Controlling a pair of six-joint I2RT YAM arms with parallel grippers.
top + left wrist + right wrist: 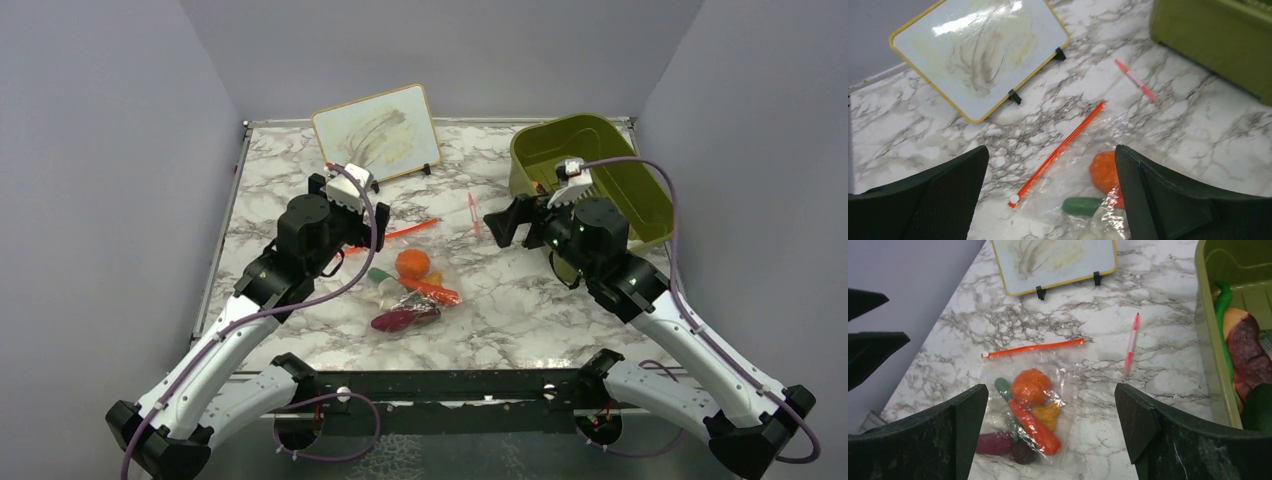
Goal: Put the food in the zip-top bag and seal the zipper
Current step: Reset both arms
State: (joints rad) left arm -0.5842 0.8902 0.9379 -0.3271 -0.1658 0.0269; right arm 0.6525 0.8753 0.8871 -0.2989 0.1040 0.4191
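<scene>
- Left gripper [1051, 152]: black fingers spread wide, nothing between them and nothing touched. It hangs above the table over the zipper end of the bag.
- Right gripper [1051, 388]: fingers also wide apart and empty, held above the table right of the bag without contact.
- Clear thin plastic zip-top bag [1068, 371] lies flat on the white-grey marble-pattern table [500, 310], mid-table between the two arms.
- Thin red-orange zipper strip [1033, 348] runs along the bag's far edge, with a small white end piece at its left tip. Can't tell if it is pressed shut.
- Food sits inside the bag outline: round orange ball [1030, 386], long orange-red carrot piece [1037, 432], dark purple-red long piece [995, 444], small green piece [1003, 388], and yellow-orange lump [1047, 415].
- Thin red-pink pen-like stick [1131, 342] lies on the table right of the bag, apart from it.
- The right wrist view shows inside the olive-green plastic bin [1208, 340]: a green stalk and a red-brown piece.
- The left wrist view shows only the bag's top: zipper, ball and green piece.
- The top view alone shows both arms, with the yellow-framed whiteboard [375, 128] propped at the back.
</scene>
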